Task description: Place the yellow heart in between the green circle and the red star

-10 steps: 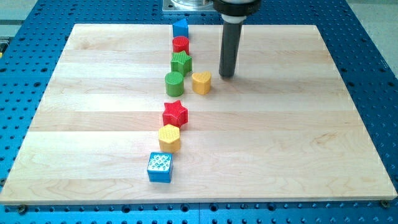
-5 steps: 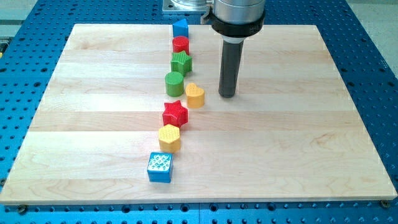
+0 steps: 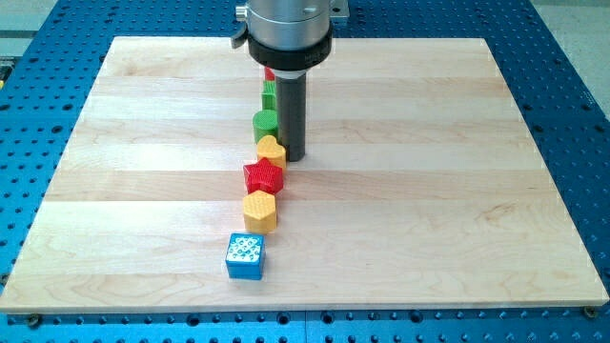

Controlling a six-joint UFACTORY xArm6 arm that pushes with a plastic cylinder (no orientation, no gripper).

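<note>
Arm housing [image 3: 286, 33] is cut off by frame top & covers the upper end of the block column: only a sliver of a red block [image 3: 269, 73] shows at its lower left edge, shape can't tell. Green block [image 3: 270, 95] just below is half hidden behind the rod [image 3: 292, 114], shape unclear; green circle [image 3: 266, 122] loses its right side to the rod too. Can't tell if my tip [image 3: 293, 156] touches the yellow heart [image 3: 272, 151] or sits just beside it.
</note>
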